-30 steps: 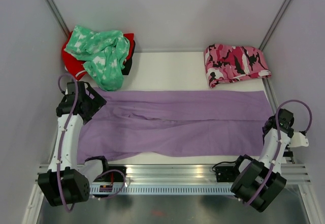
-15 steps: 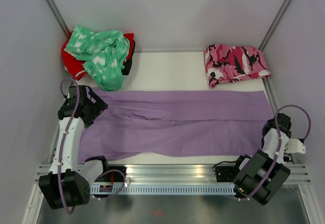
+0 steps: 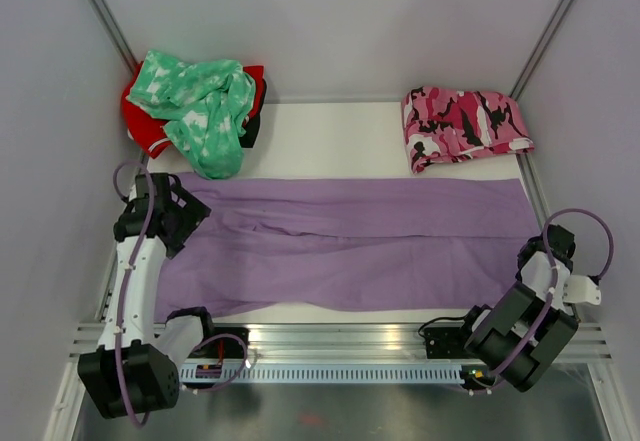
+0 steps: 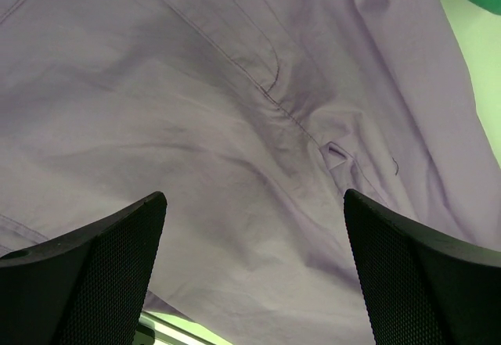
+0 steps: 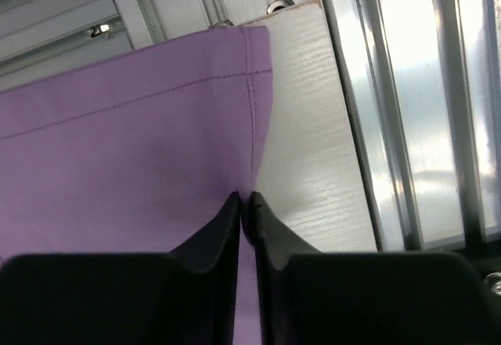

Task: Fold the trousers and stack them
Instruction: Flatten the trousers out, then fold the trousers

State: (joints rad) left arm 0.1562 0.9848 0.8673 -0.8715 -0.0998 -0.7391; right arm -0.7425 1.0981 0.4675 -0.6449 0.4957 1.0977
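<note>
Trousers [image 3: 350,246] lie flat at full length, running from under the L gripper [image 4: 252,196] across to the R gripper [image 5: 244,200]. No fold in them yet.

R gripper: tips nipped together on the hem edge w/ thin cloth between them. Hem corner is just ahead of it, bare white table [image 5: 313,126] on its right.

L gripper: jaws wide, nothing in them. It hangs over the waist end, w/ a seam & small loop [image 4: 337,153] just ahead of it. Can't tell if the tips touch cloth.

Progress, as I judge it: early. Spread is done and one end is gripped, the other isn't. Left to do: grip the waist end, fold (prob. more than once), then stack.

Camo garment [image 3: 462,123] sits bundled well beyond the R gripper, maybe the stack spot. Mint-green garment [image 3: 200,106] & red garment [image 3: 140,131] are heaped beyond the L gripper, unfolded.
</note>
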